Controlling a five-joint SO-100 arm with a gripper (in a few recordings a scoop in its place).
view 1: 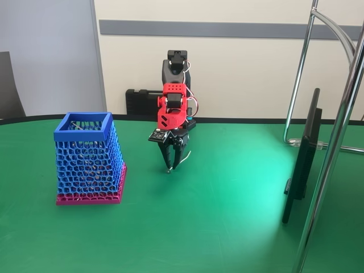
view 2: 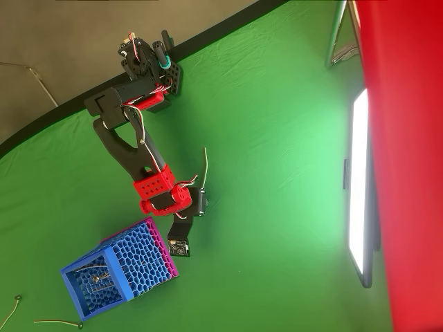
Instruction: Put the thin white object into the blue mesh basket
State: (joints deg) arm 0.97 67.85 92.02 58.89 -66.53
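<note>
The gripper (view 1: 169, 163) points down with its tips at the desk (view 1: 227, 216), the jaws narrow. The thin white object (view 1: 184, 157) starts just at the tips and curves away to the gripper's right in the fixed view. I cannot tell if it is really pinched.

The risk, I think, is a weak hold on only the end: such a thin strip may slip out or swing when lifted.

The blue mesh basket (view 1: 83, 135) stands near, left of the gripper. Its opening is small, so the hanging strip may catch on the rim and fall outside.
</note>
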